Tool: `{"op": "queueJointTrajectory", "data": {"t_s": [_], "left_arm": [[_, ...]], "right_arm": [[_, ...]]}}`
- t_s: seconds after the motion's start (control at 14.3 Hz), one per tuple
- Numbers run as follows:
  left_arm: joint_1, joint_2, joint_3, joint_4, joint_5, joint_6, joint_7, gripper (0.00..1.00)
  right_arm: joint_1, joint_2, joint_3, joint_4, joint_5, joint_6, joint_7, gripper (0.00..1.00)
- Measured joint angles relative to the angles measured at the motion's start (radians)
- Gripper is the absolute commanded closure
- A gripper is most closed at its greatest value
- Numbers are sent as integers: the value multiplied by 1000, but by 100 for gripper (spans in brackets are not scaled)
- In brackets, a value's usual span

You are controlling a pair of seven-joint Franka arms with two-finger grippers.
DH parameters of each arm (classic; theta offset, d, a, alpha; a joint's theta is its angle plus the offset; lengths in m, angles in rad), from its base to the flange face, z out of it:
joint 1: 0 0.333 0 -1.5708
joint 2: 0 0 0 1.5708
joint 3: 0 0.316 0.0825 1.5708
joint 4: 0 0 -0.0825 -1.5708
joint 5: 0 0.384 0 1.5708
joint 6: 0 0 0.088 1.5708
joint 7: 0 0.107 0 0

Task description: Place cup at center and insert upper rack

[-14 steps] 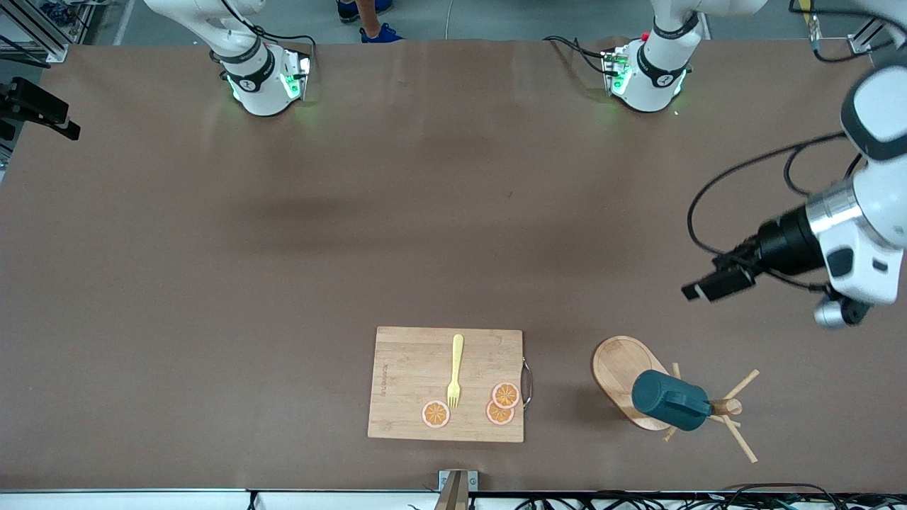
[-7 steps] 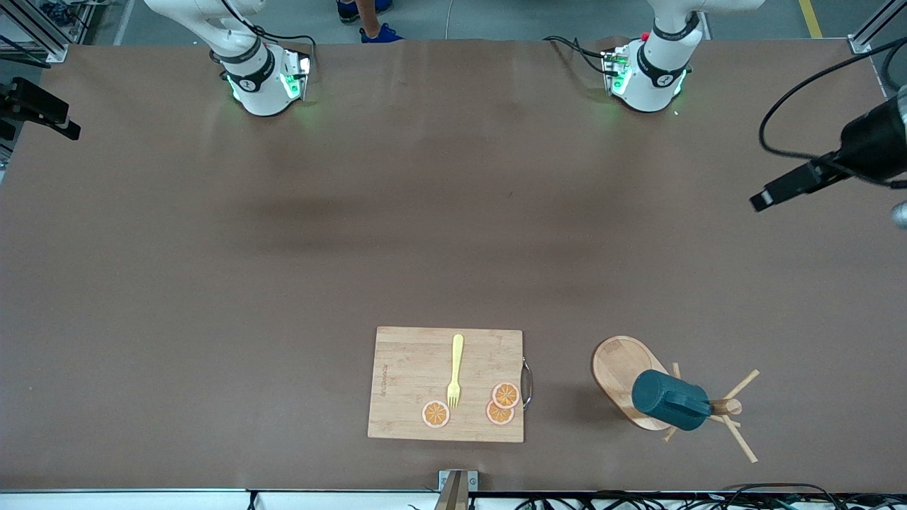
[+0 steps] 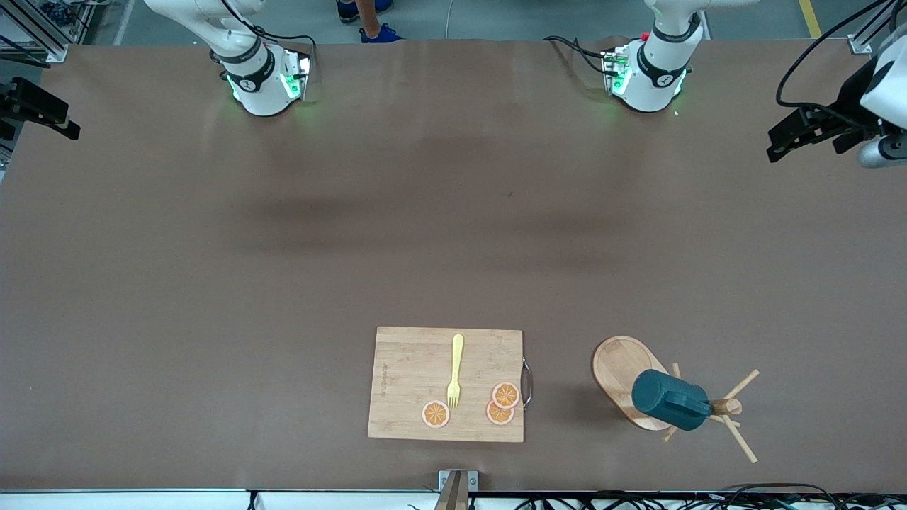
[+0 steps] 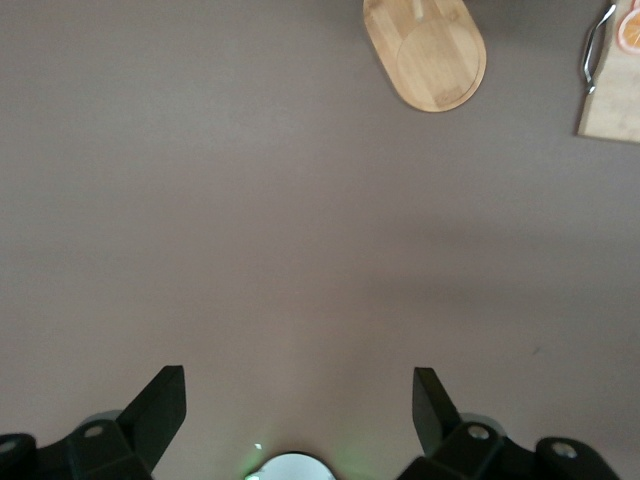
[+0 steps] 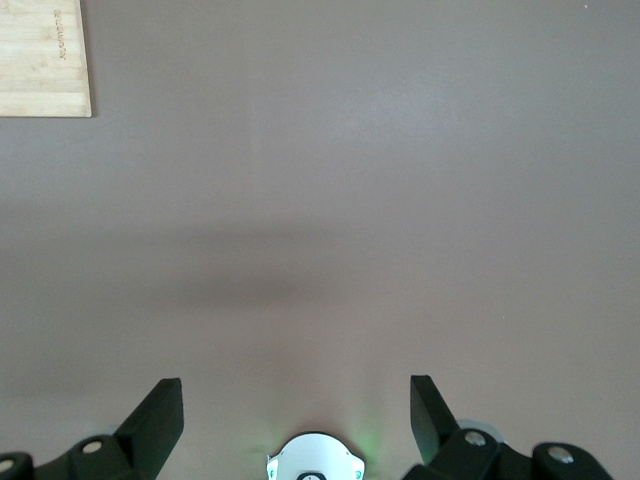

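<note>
Right gripper (image 5: 297, 425) raised high over bare brown table (image 3: 283, 248) in front of its own base, at the left edge of the front view; fingers (image 5: 160, 410) spread wide, nothing between them. Corner of the cutting board seen in the right wrist view.

Bamboo cutting board (image 3: 411, 354) lay flat near the table edge closest to the front camera, roughly midway along it. On it: yellow fork (image 3: 455, 372), tines pointing toward the front camera; three orange slices (image 3: 436, 414), one just beside the tines, the other two overlapping near the board's metal handle (image 3: 526, 382).

Mug tree (image 3: 620, 365) stood beside the board, toward the left arm's end of the table and apart from the board, on an oval wooden base, post leaning in the view, thin pegs (image 3: 740, 386) fanned out near its tip. Cup (image 3: 669, 400) hung on the tree, dark teal, up against the post near its tip, covering part of the base in the front view. Not at the table's centre.

Left gripper (image 3: 804, 131) hung in the air at the left arm's end of the table, well apart from the mug tree; fingers (image 4: 160, 405) spread wide, holding nothing. Oval base and board handle visible in the left wrist view.
</note>
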Motion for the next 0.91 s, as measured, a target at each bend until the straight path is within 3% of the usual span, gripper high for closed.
{"op": "queueJointTrajectory", "data": {"t_s": [0.28,0.91], "left_arm": [[19,-53,-3,-69,-58,23,6,0],[23,-58,-41,-70,-33,36,-9,0]], "right_arm": [[-1,0,0,0,0,0,-27,0],[-1,0,-1,0,0,3,-32,0]]}}
